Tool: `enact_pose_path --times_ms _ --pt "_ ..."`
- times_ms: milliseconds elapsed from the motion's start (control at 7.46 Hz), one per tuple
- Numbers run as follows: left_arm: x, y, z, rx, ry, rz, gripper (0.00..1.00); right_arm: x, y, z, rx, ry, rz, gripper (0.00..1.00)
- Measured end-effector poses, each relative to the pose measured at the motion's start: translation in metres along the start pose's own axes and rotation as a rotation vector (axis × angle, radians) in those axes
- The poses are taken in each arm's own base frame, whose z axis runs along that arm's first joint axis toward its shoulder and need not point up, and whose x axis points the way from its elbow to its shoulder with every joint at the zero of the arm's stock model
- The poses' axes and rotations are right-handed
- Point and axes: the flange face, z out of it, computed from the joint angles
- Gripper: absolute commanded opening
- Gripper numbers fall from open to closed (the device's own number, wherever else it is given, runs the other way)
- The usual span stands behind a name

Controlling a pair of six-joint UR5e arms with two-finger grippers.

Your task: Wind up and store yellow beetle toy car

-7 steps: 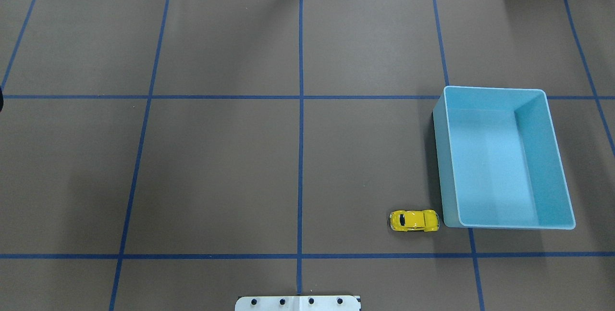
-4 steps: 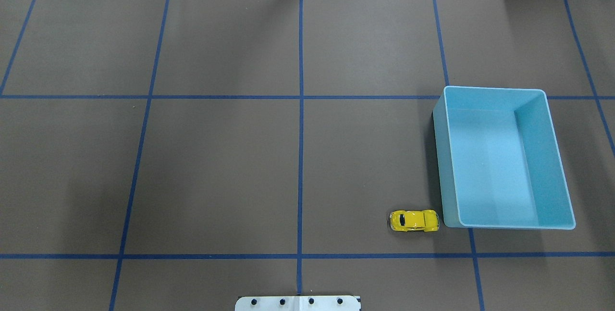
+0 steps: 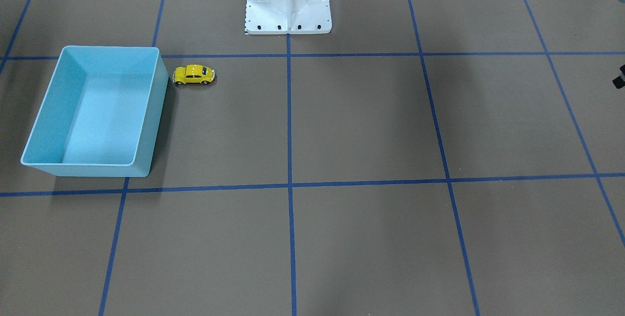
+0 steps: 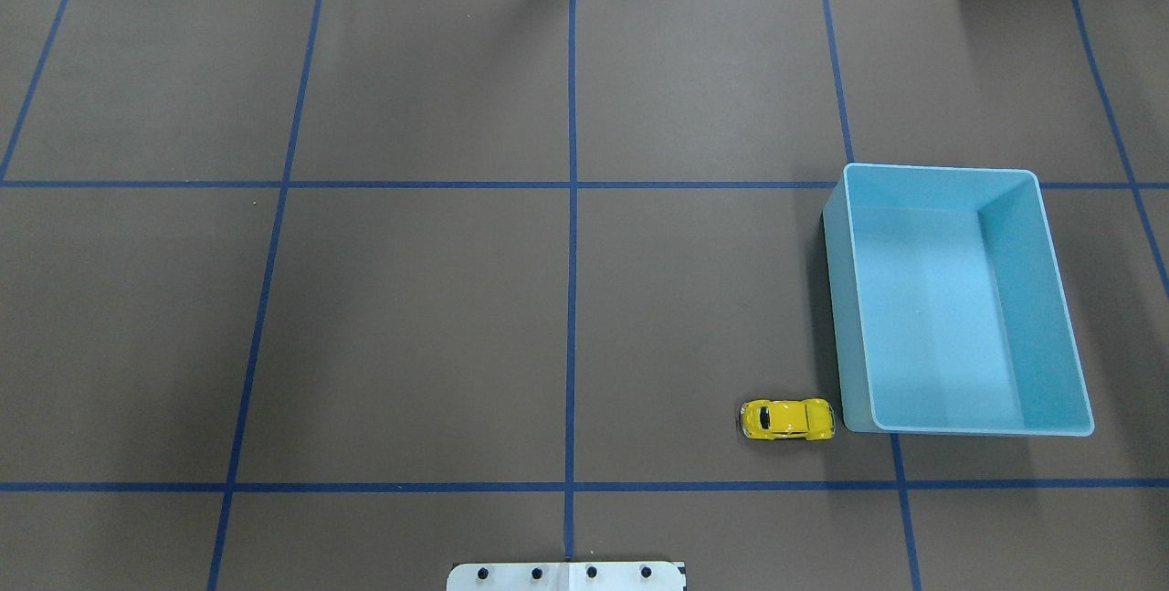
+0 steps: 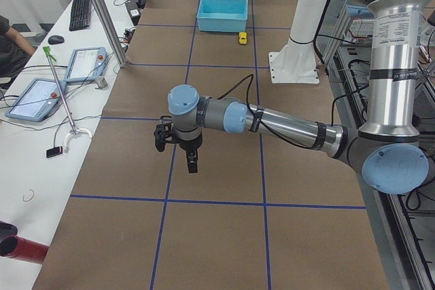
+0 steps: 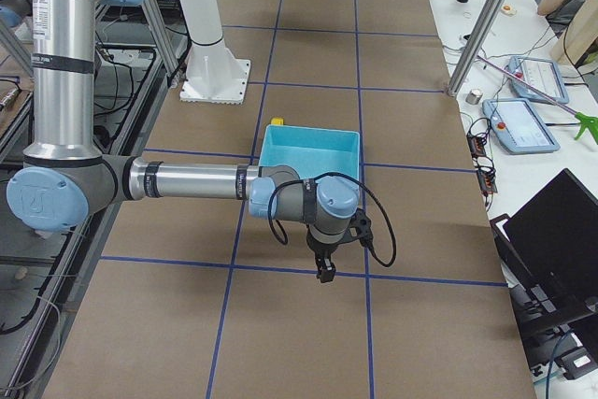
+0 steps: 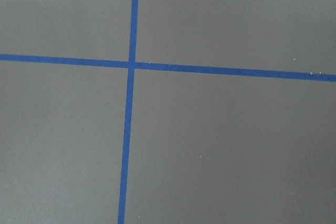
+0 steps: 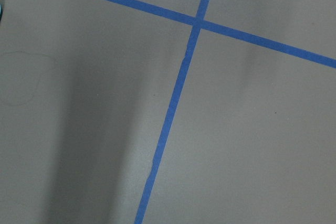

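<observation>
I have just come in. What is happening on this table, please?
Nothing is being handled at this moment. The yellow beetle toy car stands on the table, close beside a corner of the empty light blue bin. The left gripper and the right gripper hang above bare table, both away from the car. Whether they are open or shut cannot be told.

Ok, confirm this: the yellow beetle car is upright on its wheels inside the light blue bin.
Not right. The yellow beetle toy car is upright on its wheels on the table beside the light blue bin, not inside it; the overhead exterior view shows this.
</observation>
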Motion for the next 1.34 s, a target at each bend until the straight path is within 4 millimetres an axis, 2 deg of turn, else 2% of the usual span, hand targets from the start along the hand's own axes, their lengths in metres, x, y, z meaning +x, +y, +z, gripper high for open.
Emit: enact_pose_path --times_ms 268,402,670,804,1072,1341 --pt "-0.042 0.013 -0.009 0.009 0.032 -0.082 1.0 0.001 0.001 0.001 -0.002 0.001 0.003 1.0" --pt "-0.053 0.019 -0.006 -0.003 0.053 -0.103 1.0 0.001 0.001 0.001 -0.002 0.0 0.002 1.0" --pt "-0.06 0.03 0.002 -0.036 0.13 -0.12 1.0 -0.004 -0.009 -0.007 0.015 0.004 -0.015 1.0" --pt "-0.06 0.032 0.002 -0.04 0.147 -0.119 1.0 -0.011 -0.022 -0.018 0.037 0.009 -0.036 1.0" --pt "-0.061 0.034 0.0 -0.034 0.148 -0.121 1.0 -0.038 -0.051 -0.055 0.107 0.025 -0.101 1.0" --pt "-0.069 0.041 0.001 -0.034 0.128 -0.134 1.0 -0.057 -0.077 -0.079 0.15 0.039 -0.148 1.0"
